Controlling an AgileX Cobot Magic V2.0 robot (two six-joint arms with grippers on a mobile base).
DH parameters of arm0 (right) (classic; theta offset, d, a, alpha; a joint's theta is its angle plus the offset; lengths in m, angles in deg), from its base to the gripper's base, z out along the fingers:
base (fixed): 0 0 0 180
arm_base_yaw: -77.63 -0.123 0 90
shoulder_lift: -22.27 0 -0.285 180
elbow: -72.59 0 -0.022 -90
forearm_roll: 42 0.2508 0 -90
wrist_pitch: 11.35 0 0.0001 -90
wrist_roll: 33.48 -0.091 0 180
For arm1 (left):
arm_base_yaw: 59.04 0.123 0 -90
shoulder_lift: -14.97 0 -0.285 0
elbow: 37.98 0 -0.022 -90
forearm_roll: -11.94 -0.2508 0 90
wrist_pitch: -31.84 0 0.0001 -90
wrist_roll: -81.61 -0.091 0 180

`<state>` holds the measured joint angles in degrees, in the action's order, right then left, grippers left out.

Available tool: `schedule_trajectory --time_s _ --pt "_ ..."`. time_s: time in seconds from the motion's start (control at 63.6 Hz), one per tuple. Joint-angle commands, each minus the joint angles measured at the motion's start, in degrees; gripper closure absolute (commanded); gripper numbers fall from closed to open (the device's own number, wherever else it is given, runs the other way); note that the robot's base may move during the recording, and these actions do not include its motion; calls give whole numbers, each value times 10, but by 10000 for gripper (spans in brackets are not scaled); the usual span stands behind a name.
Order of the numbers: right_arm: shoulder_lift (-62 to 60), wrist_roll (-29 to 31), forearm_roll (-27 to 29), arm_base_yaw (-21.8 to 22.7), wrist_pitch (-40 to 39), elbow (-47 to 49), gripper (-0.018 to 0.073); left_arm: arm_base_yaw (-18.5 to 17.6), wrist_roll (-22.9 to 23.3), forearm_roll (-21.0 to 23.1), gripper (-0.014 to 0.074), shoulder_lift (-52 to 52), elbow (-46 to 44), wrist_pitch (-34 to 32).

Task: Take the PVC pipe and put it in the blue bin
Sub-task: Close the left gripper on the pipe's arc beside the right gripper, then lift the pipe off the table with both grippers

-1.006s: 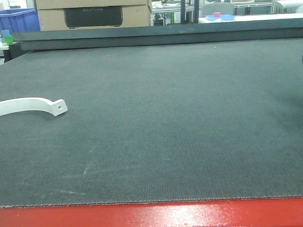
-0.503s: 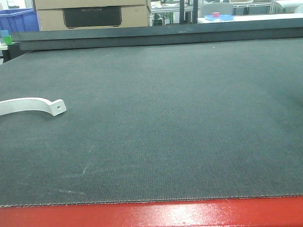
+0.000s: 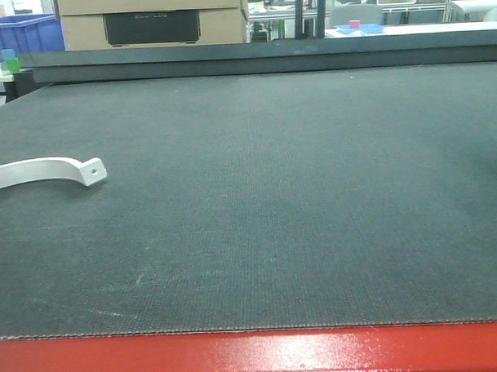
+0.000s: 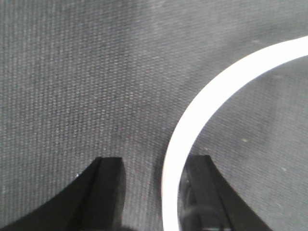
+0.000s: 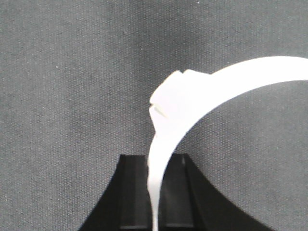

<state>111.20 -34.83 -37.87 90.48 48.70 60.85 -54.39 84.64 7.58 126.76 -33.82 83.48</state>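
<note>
Pinching curved PVC piece [image 5: 192, 94], right end effector [image 5: 155, 166], ends cropped

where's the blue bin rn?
Front view, top left corner: the blue bin sits in the background beyond the dark mat's far edge, directly left of the cardboard box.

Curved white PVC pipe [image 3: 36, 170], flat, far left

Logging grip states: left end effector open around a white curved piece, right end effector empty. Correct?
No: the right wrist view shows the right end effector shut on a white curved piece. The left end effector is open around a second white piece, as stated.
</note>
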Motion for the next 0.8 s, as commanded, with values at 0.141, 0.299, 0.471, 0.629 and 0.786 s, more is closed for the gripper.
schedule_trajectory --time_s 0.141,0.299,0.471,0.629,0.786 --pt "-6 5 -6 1 -10 3 727 3 -11 25 402 8 -4 -4" --pt "-6 5 -6 1 -11 3 727 3 -15 29 402 14 -3 -3" --pt "-6 5 -6 1 -11 3 727 3 -15 29 403 14 -3 -1" --pt "-6 5 -6 1 -18 3 727 3 -15 22 403 32 -3 4" --pt "-6 5 -6 1 -22 3 727 3 -15 22 424 43 -3 12"
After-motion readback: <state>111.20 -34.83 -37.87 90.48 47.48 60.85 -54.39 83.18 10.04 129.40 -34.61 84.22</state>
